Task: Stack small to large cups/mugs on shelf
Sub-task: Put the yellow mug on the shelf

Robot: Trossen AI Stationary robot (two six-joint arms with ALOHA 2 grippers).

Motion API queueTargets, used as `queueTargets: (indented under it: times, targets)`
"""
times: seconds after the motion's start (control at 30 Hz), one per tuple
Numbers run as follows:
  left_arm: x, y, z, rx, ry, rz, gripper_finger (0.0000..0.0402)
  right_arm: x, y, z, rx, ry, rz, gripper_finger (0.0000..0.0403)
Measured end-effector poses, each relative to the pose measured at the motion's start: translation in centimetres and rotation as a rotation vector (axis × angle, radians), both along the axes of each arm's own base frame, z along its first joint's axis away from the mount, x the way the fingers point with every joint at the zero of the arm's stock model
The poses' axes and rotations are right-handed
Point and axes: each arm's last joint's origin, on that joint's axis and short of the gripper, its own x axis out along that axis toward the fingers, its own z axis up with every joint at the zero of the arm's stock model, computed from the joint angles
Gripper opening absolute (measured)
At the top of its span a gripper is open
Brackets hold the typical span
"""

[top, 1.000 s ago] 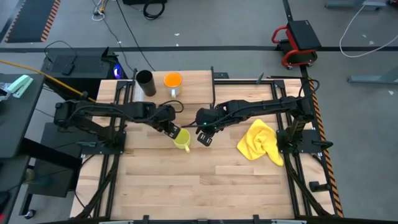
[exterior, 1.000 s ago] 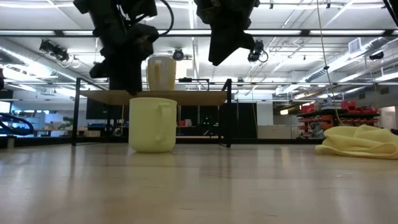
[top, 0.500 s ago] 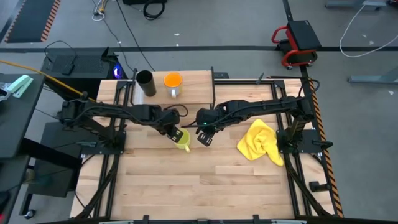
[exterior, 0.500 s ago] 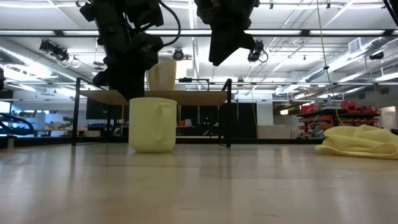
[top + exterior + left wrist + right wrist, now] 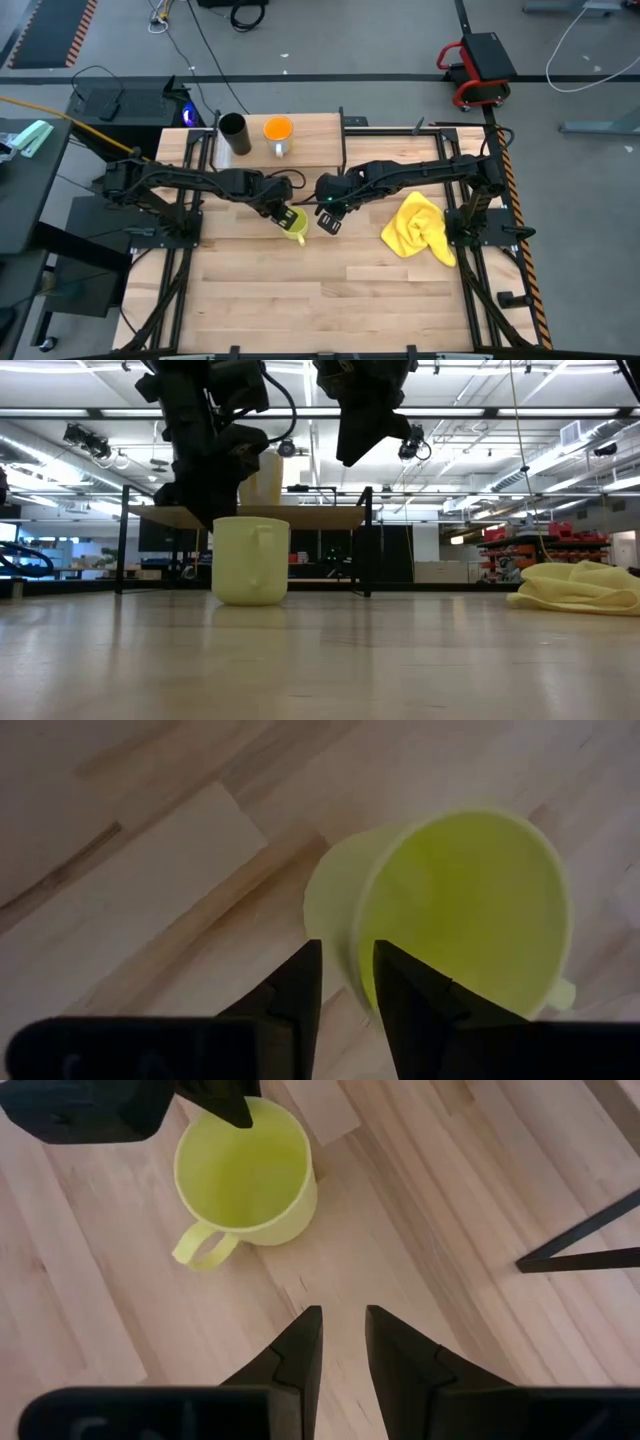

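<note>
The yellow-green mug (image 5: 295, 228) (image 5: 250, 560) stands upright on its base on the tabletop, just in front of the shelf (image 5: 312, 150) (image 5: 320, 516). The black cup (image 5: 233, 133) and the orange cup (image 5: 278, 134) stand on the shelf board. My left gripper (image 5: 283, 212) (image 5: 347, 970) is at the mug's far-left rim, part open around it. My right gripper (image 5: 329, 222) (image 5: 343, 1330) hovers part open above the table to the right of the mug (image 5: 245, 1170), touching nothing. In the low view my left arm hides the black cup. My left gripper straddles the mug's rim and wall (image 5: 352, 935) on the side away from the handle (image 5: 560, 995). One finger is inside the cup and one fingertip (image 5: 305, 970) is outside. The fingers come from above, pointing down. The mug stands upright with its base on the table.
A crumpled yellow cloth (image 5: 420, 228) (image 5: 580, 588) lies on the table's right side. The shelf's black legs (image 5: 580, 1250) stand close behind both grippers. Bare wood tabletop (image 5: 320, 300) stretches toward the near edge.
My left gripper has come down onto the mug's rim. The mug has slid a little toward the right on the table and stays upright.
</note>
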Motion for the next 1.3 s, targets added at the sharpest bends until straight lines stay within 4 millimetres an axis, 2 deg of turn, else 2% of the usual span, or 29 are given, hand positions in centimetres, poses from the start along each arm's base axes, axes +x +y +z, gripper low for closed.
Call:
queueTargets:
  times: [0.3, 0.5, 0.6, 0.8, 0.93, 1.13, 1.3]
  targets:
    - [0.2, 0.0, 0.1, 0.006, -0.025, -0.003, 0.0053, -0.1, 0.0, 0.0, 0.003, 0.007, -0.005, 0.0087]
    - [0.8, 0.1, 0.4, 0.024, -0.096, -0.021, 0.0014, -1.5, 0.7, 0.9, 0.008, 0.050, -0.008, 0.0087]
    - [0.9, 0.2, 0.4, 0.027, -0.103, -0.027, 0.0012, -2.2, 1.3, 1.2, 0.006, 0.079, -0.003, 0.0087]
    - [1.0, 0.3, 0.5, 0.034, -0.116, -0.035, 0.0042, -2.4, 2.7, 1.1, -0.004, 0.084, -0.001, 0.0087]
    - [1.2, 0.4, 0.9, 0.040, -0.132, -0.043, 0.0018, -3.3, 3.0, 1.5, -0.044, 0.110, -0.038, 0.0087]
    - [2.5, 0.8, 4.3, 0.087, -0.210, -0.099, 0.0017, -4.5, 2.7, 2.8, -0.067, 0.092, -0.074, 0.0087]
    - [3.6, 2.4, 7.8, 0.162, -0.193, -0.128, 0.0009, -5.7, 2.2, 4.3, -0.095, 0.053, -0.096, 0.0086]
